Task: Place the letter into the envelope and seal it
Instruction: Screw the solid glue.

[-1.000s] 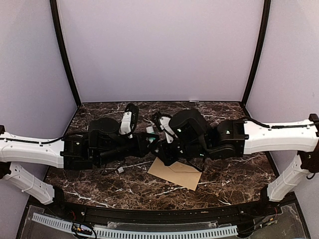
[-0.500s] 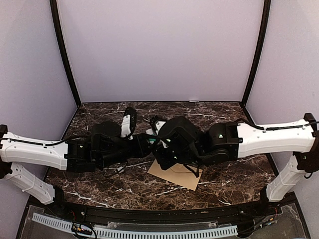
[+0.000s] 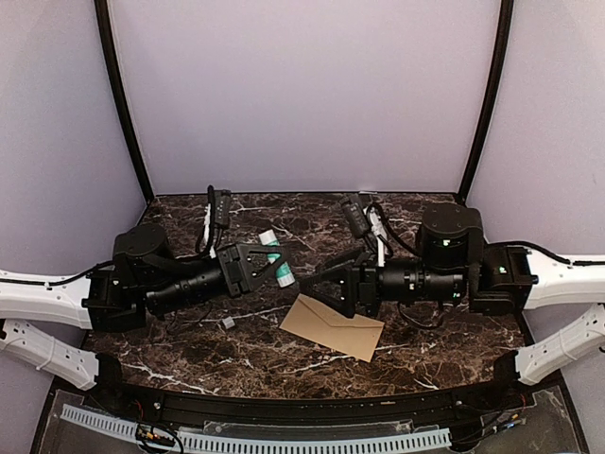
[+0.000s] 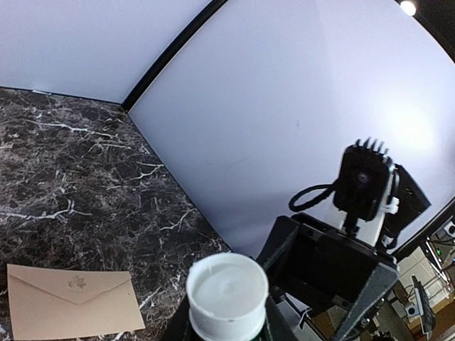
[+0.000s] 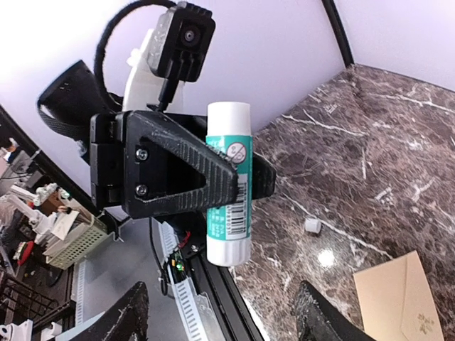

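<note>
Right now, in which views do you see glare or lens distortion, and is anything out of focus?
Top view: even light; the posts bow, likely lens distortion; the envelope is sharp. Left wrist view: glare on the wall, a lamp in the top corner; the glue stick near the lens looks soft. Right wrist view: one bright reflection on the table; glue stick sharp.

On my left wrist feed, the white round end of a glue stick [image 4: 227, 288] fills the bottom centre, facing the lens. The envelope [image 4: 71, 302] lies flat on the marble table [image 4: 85, 163] at lower left, flap folded down, 1 small mark showing. The right arm's camera [image 4: 366, 181] faces me.
</note>
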Controlling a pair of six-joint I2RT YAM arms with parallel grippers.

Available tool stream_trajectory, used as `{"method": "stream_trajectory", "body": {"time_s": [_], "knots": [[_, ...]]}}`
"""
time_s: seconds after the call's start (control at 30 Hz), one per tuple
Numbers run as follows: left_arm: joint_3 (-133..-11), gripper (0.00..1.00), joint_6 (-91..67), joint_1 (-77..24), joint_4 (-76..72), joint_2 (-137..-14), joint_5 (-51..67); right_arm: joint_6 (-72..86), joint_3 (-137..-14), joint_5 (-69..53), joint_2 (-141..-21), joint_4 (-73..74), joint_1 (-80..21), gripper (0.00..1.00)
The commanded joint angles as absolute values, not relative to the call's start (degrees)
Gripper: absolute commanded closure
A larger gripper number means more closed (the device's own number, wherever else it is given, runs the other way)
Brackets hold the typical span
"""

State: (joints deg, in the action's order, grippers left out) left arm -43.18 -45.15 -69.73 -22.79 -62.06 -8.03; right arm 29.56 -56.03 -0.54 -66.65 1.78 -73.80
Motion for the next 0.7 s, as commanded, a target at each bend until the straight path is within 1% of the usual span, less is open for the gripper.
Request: {"method": "stream_trajectory", "body": {"time_s": [0.0, 0.1, 0.2, 0.33, 0.53, 0.67], "knots": [[-41.9, 1.0, -39.89, -69.82, -31.44, -60.48, 1.94, 30.93, -51.08, -14.94, -64.62, -13.31, -71.74, 0.32], [-41.31, 1.0, -38.9, -69.79, -36.77, -60.87, 7.87, 31.45, -50.89, -18.98, -65.8, -16.75, -71.59, 0.32], [-41.23, 1.0, -38.37, -69.8, -39.34, -61.42, 10.67, 32.15, -51.17, -21.98, -67.24, -19.76, -71.61, 0.36], [-40.99, 1.0, -38.38, -69.87, -41.97, -62.36, 13.22, 32.84, -52.2, -23.59, -69.12, -21.71, -71.62, 0.43], [-41.23, 1.0, -38.73, -69.87, -43.53, -63.71, 15.49, 33.36, -54.15, -24.06, -71.88, -22.13, -71.62, 0.57], [-41.37, 1.0, -38.6, -69.87, -43.02, -63.99, 16.49, 33.71, -54.7, -24.06, -72.66, -22.89, -71.41, 0.62]]}}
